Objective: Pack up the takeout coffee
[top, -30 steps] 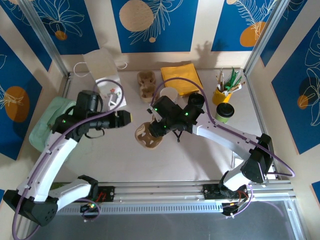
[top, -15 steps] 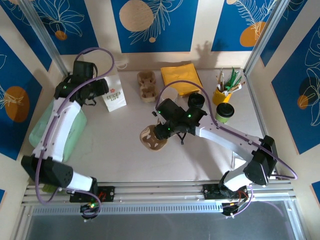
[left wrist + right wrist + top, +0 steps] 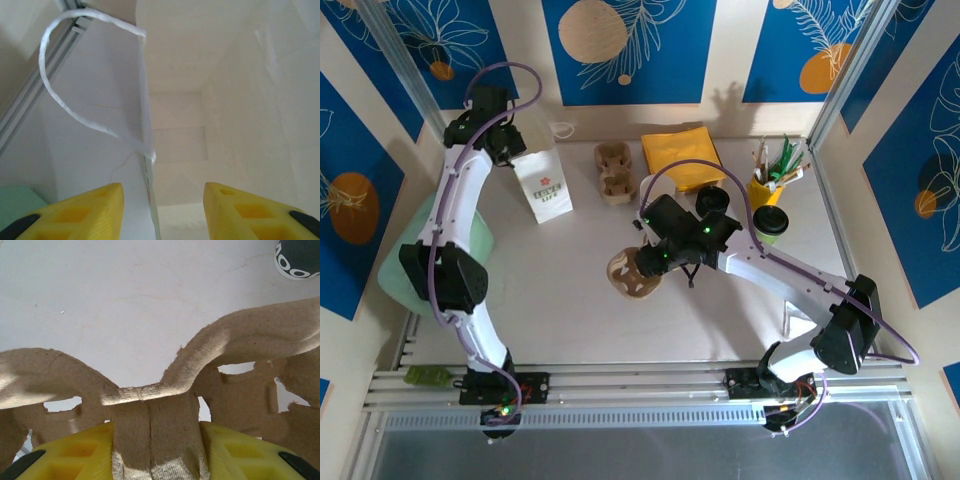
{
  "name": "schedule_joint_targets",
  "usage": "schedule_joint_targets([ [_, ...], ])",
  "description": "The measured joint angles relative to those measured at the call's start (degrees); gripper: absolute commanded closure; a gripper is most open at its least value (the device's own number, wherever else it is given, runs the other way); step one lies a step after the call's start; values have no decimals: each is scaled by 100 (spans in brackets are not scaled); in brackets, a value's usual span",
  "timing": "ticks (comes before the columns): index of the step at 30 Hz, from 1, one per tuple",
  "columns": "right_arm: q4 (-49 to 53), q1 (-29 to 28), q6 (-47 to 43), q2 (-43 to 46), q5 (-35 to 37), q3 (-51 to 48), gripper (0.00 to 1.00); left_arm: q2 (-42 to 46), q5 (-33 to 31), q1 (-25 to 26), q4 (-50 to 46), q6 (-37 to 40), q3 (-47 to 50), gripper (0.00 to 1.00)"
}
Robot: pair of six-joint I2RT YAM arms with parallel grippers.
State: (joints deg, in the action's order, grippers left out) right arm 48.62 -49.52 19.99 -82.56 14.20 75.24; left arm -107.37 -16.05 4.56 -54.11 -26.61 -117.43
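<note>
The takeout coffee, a small cup with a black lid, stands at the right of the table, apart from both grippers. A white paper bag stands upright at the back left. My left gripper hangs over its mouth. In the left wrist view that gripper is open, its yellow fingers on either side of the bag's thin wall, next to the white handle loop. My right gripper is shut on the middle ridge of a brown cardboard cup carrier, seen close up with the right gripper on the carrier.
One more brown carrier lies at the back centre beside a yellow cloth. Black lids and a yellow pot of stirrers stand near the coffee. A green cloth lies at the left edge. Metal frame posts flank the table.
My left arm has swung from mid-table to the back left, over the bag, and its jaws have narrowed. The right gripper has carried the carrier slightly right.
</note>
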Motion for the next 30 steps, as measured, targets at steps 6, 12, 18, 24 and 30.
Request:
schedule_joint_targets([
  [6, 37, 17, 0, 90, 2, -48, 58, -723, -210, -59, -444, -33, -944, 62],
  [12, 59, 48, 0, 214, 0, -81, 58, -966, -221, -125, -715, -22, -1307, 72],
  [18, 74, 48, 4, 227, 0, -81, 58, -1069, -107, -188, -807, 11, -1464, 89],
  [24, 74, 48, 44, 267, 2, -81, 58, -1045, 256, -199, -715, -22, -1384, 99],
  [30, 111, 52, 66, 372, 4, -85, 58, -654, 553, -199, -625, -37, -984, 100],
])
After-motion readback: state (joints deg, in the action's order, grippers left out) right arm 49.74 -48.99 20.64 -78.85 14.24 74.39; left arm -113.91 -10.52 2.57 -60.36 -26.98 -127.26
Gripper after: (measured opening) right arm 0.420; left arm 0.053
